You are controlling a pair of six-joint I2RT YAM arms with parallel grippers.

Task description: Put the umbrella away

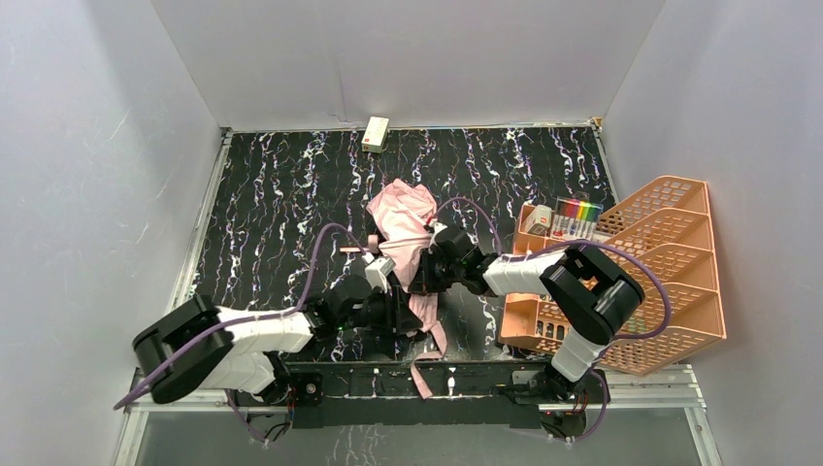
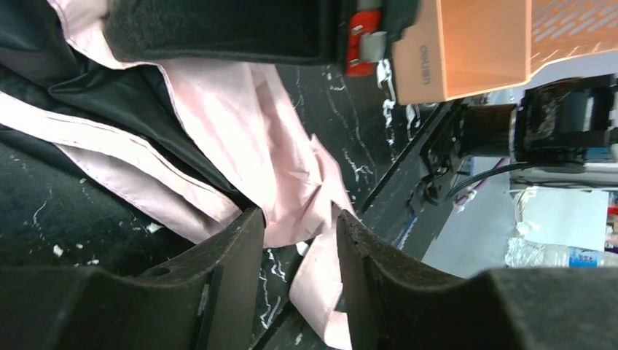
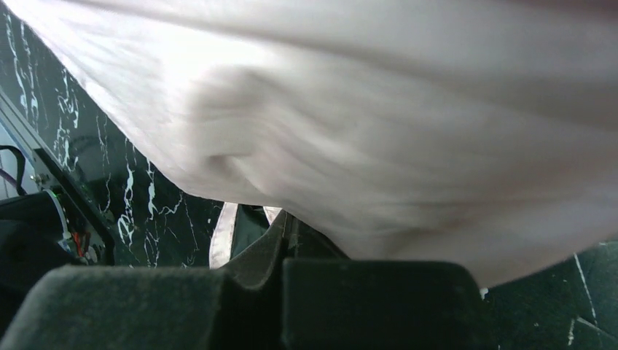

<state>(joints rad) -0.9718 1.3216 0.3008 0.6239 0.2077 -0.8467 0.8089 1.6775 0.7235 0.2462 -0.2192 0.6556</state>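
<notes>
- Left gripper [image 2: 299, 216], nearest the robot's base, has its jaws apart. A pale pink fold of the umbrella [image 1: 403, 218] lies in the gap but does not look pinched.
- Right gripper [image 3: 284, 251] reaches in from the rack side, just beyond the left one. Its fingers are pressed together on a dark fold of the canopy, and pink cloth is draped over its camera.
- Both grippers meet at the umbrella's near half, so neither arm has far to go. The left is closer to the loose near end, the right to the bunched middle.
- Lying crumpled on the black marbled table [image 1: 281, 204], the umbrella runs its long axis from near edge to far. Its bulk lies beyond both grippers, and a pink strap [image 1: 424, 374] trails back over the base rail.
- Judging from this, the next move turns on gathering cloth that lies ahead of the open left jaws, not beside them.
- Orange mesh rack [image 1: 670, 252] stands well to the right. The embossed word "deli" [image 2: 425, 62] reads sideways on its solid front in the left wrist view.
- Coloured markers [image 1: 577, 212] sit in its far compartment, their print too small to read.
- Against the back wall, a small cream box [image 1: 376, 133] shows no legible writing.
</notes>
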